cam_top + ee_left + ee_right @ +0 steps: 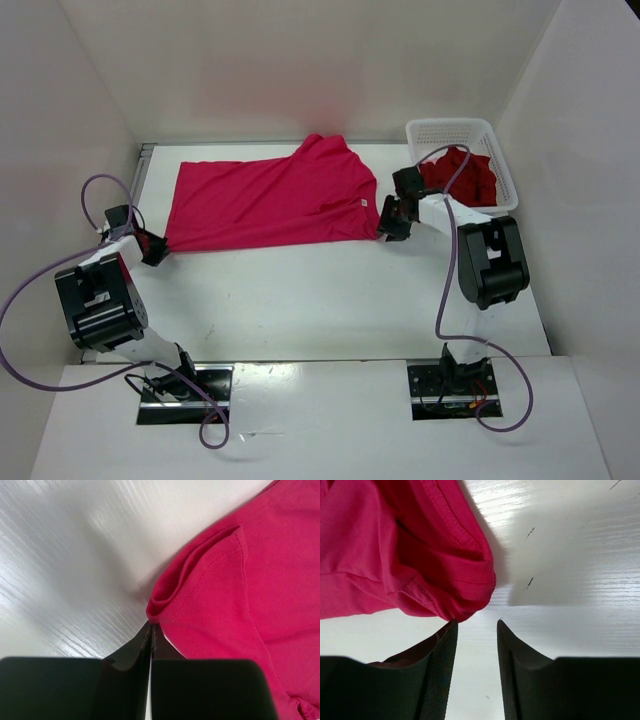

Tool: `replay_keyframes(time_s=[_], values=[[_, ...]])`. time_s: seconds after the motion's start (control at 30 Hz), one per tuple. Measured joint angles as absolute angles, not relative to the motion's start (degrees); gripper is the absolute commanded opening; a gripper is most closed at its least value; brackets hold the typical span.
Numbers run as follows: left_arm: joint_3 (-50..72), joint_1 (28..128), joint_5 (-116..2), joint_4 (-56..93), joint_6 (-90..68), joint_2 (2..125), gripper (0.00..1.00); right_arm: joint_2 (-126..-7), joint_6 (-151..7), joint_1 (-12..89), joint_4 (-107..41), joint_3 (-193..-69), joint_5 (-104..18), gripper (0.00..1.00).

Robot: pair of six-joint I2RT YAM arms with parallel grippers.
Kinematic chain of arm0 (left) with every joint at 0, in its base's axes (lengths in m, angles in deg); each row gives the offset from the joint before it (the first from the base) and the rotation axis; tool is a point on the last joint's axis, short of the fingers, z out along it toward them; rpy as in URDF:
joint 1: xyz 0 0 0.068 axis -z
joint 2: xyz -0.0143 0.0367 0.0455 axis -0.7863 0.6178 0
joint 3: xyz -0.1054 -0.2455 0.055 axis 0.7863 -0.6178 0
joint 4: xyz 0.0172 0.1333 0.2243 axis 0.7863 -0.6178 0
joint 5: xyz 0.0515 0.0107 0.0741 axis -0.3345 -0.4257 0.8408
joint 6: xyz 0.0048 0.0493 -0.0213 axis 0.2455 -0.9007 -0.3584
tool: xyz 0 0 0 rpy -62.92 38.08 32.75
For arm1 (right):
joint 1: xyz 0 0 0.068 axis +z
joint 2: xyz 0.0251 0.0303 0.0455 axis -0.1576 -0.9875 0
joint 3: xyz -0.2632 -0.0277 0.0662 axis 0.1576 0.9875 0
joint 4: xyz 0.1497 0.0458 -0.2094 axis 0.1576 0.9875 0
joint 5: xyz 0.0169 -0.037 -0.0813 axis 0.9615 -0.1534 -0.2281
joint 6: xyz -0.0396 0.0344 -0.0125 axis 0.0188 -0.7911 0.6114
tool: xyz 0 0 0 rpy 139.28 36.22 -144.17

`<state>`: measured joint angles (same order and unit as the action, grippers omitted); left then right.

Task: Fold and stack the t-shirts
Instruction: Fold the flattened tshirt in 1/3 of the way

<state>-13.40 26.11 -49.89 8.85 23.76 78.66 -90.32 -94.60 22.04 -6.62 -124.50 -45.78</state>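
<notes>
Left of the white mesh basket (452,124), your top view shows the magenta-pink shirt (270,200) spread flat, with the dark red shirt (468,175) inside the basket. Only your wrist views resolve the pincers. The left gripper (151,626) is closed tight on the magenta-pink shirt's corner farthest from the basket. The right gripper (476,625) has its jaws apart and holds nothing, one fingertip (447,635) at the cloth's basket-side edge.

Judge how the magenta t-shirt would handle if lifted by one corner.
Probably floppy: the magenta t-shirt lies flat on the table, yet bunches into soft folds by the open right fingers. Likely light: the left fingers, shut on a hem corner, pucker it. It would probably drape and drag, not keep its shape.
</notes>
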Motion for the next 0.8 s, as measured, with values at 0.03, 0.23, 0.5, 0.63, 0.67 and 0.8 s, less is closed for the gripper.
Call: replay_keyframes(time_s=[0.03, 0.23, 0.5, 0.63, 0.67, 0.8], values=[[-13.4, 26.1, -49.9, 8.9, 23.8, 78.7, 0.00, -90.6, -94.8, 22.0, -6.7, -124.4, -45.7, 0.45], [-13.4, 26.1, -50.3, 9.0, 23.8, 78.8, 0.00, -93.1, -95.6, 22.0, -8.1, -124.8, -44.7, 0.40], [-13.4, 26.1, -50.3, 9.0, 23.8, 78.9, 0.01, -96.2, -97.6, 22.0, -10.2, -127.0, -45.3, 0.07], [-13.4, 26.1, -49.8, 8.5, 23.7, 78.9, 0.00, -93.3, -98.7, 22.0, -9.9, -124.0, -47.5, 0.05], [-13.4, 26.1, -49.6, 8.2, 23.6, 78.9, 0.00, -91.8, -99.1, 22.0, -9.6, -122.5, -47.8, 0.05], [-13.4, 25.9, -48.7, 5.8, 23.1, 78.7, 0.00, -85.3, -100.2, 22.0, -9.1, -114.9, -47.9, 0.05]])
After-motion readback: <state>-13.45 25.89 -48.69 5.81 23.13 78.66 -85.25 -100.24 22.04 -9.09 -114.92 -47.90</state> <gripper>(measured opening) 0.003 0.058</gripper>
